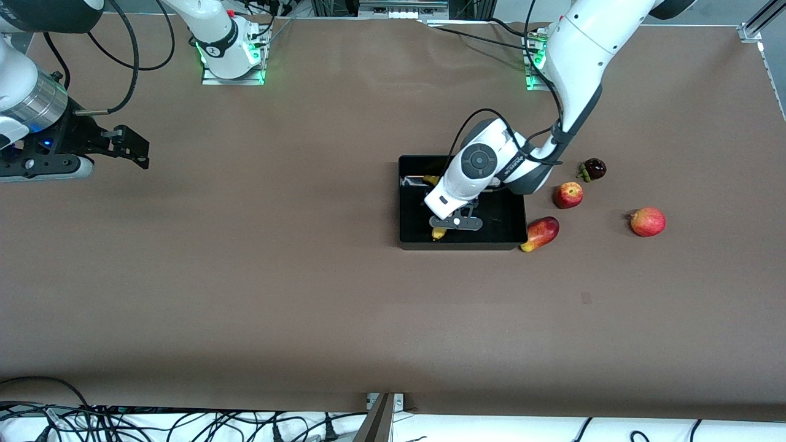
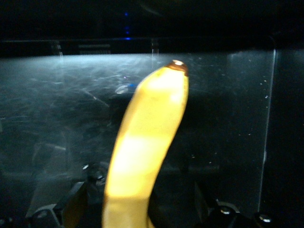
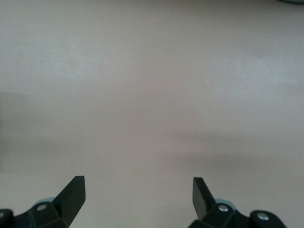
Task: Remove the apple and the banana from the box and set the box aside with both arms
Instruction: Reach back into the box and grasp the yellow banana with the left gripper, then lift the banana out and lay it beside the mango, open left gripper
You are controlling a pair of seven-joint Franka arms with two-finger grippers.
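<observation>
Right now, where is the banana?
The banana lies inside the black tray, between the left hand's open fingers; the mango touches the tray outside.

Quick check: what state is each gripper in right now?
Left gripper: open, in the box, fingers either side of the banana, not clamped.
Right gripper: open, holding nothing, over bare table, waiting.
</observation>
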